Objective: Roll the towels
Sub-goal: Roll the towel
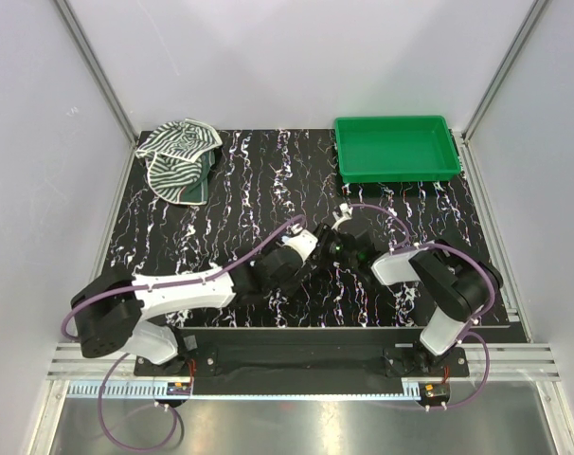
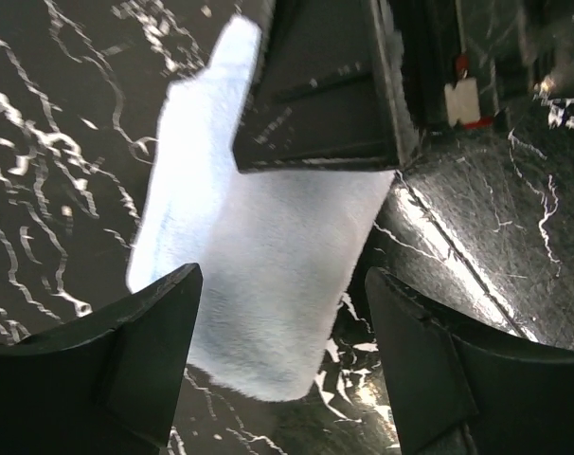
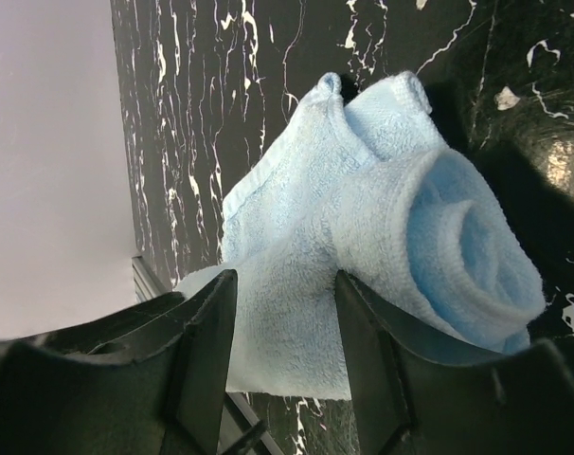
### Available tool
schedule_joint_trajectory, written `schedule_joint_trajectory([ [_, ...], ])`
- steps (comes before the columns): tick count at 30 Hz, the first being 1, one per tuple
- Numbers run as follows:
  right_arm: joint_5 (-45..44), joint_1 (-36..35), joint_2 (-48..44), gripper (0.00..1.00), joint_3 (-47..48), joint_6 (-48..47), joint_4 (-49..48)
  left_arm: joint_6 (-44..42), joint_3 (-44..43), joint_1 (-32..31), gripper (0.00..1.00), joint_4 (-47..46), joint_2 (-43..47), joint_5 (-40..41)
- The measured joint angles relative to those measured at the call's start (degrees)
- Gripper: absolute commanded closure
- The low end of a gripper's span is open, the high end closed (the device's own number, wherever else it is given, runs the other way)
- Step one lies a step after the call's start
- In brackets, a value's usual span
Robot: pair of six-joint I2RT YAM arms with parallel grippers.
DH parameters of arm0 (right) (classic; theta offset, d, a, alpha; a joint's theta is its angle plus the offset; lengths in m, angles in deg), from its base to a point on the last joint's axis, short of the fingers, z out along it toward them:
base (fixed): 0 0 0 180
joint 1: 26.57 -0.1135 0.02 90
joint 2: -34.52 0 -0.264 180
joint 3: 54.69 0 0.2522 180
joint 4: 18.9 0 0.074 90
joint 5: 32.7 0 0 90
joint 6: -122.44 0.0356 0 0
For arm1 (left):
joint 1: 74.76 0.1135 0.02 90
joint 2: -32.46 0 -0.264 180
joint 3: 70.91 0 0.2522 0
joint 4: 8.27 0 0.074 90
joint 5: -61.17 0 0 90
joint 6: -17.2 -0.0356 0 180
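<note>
Black marbled bench (image 1: 268, 171) carries both towels. Pale blue towel (image 3: 363, 218) lies mid-bench, half rolled — spiral end facing the right wrist camera, flat tail leading off from it. Right jaws straddle that tail; they are not gripping it yet. Left jaws stand wide open over the towel. Zebra towel (image 1: 180, 156) — crumpled, far-left corner.

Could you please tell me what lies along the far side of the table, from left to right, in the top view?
Striped towel → green tray
</note>
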Motion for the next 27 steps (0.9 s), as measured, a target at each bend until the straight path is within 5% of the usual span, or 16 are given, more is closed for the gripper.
schedule_joint_trajectory([
  [15,0.70,-0.02,1.16,0.45,2.60,-0.26,2.38,1.84,4.02,2.75,0.23,-2.25,1.90,-1.36],
  [27,0.22,0.83,-0.74,0.42,8.44,-5.55,16.52,6.40,5.22,2.25,0.25,-3.91,-0.02,-6.64],
])
